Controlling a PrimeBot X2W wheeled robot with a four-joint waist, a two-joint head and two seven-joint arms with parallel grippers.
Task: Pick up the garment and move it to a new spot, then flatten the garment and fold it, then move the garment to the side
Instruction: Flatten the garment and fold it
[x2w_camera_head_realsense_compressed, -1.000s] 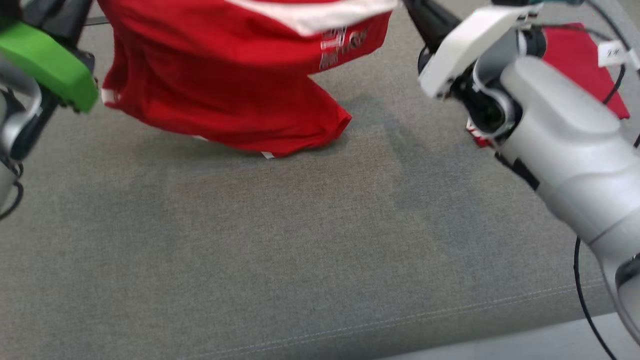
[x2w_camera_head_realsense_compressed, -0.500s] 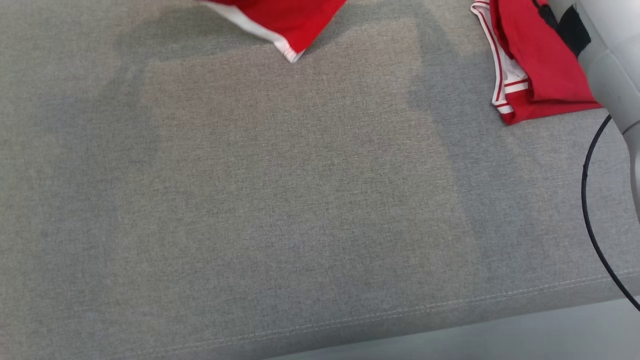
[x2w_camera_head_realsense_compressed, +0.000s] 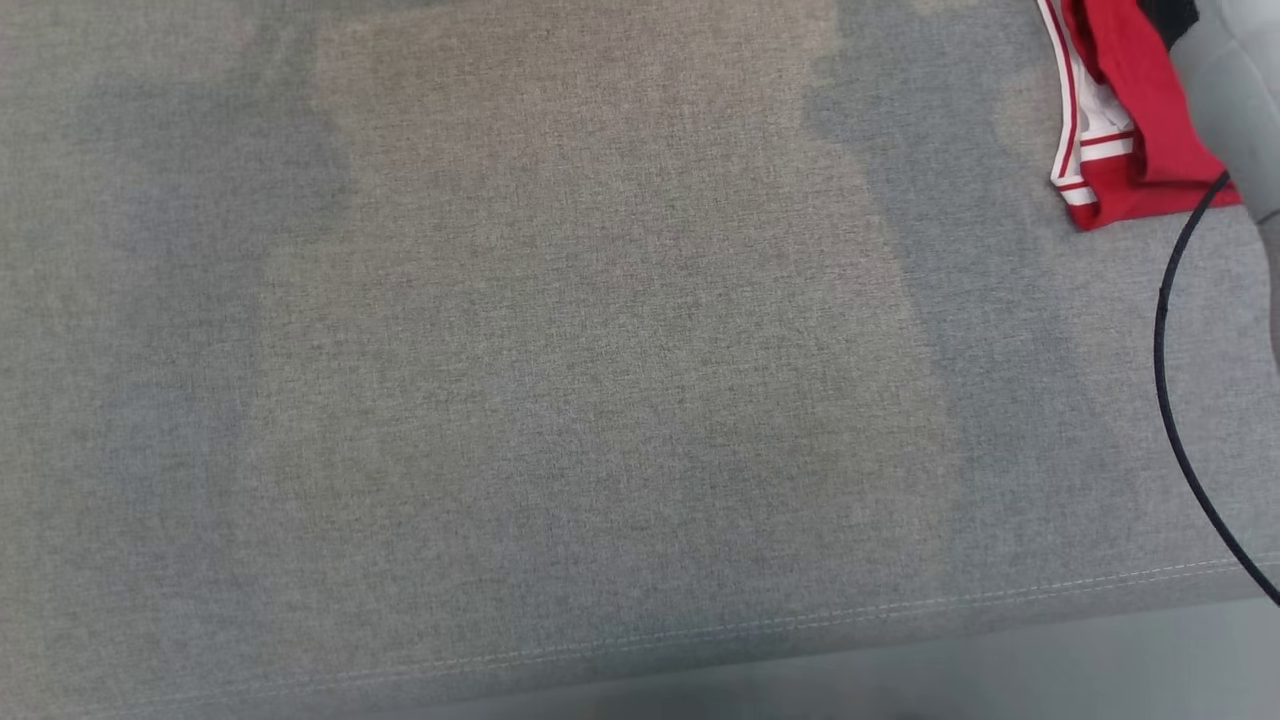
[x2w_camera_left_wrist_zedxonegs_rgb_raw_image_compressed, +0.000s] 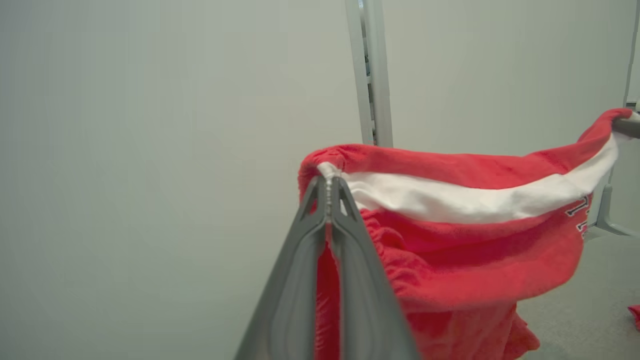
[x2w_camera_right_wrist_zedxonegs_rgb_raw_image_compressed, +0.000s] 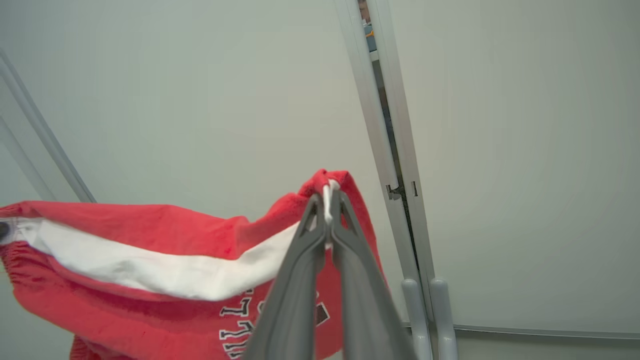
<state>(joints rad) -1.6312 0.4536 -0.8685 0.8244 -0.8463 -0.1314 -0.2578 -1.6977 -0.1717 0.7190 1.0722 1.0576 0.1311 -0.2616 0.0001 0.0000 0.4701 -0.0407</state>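
The garment (x2w_camera_left_wrist_zedxonegs_rgb_raw_image_compressed: 450, 250) is red cloth with a white band and dark lettering. It hangs in the air, stretched between my two grippers in front of a pale wall. My left gripper (x2w_camera_left_wrist_zedxonegs_rgb_raw_image_compressed: 328, 182) is shut on one end of the white band. At the left wrist view's right edge, the band's far end is pinched by my right gripper (x2w_camera_left_wrist_zedxonegs_rgb_raw_image_compressed: 627, 126). In the right wrist view, my right gripper (x2w_camera_right_wrist_zedxonegs_rgb_raw_image_compressed: 327, 200) is shut on that end, and the garment (x2w_camera_right_wrist_zedxonegs_rgb_raw_image_compressed: 150, 235) sags away to the left. The head view looks down on the grey cushion (x2w_camera_head_realsense_compressed: 560, 350).
A second red piece with white stripes (x2w_camera_head_realsense_compressed: 1120, 130) lies on the cushion at the head view's top right, beside my pale right forearm (x2w_camera_head_realsense_compressed: 1225, 80). A black cable (x2w_camera_head_realsense_compressed: 1170, 400) loops down the right side. The cushion's stitched front edge (x2w_camera_head_realsense_compressed: 700, 630) runs along the bottom.
The garment has risen out of the top of the head view, along with both grippers. The head view itself has shifted, so the striped red piece sits higher and further right.
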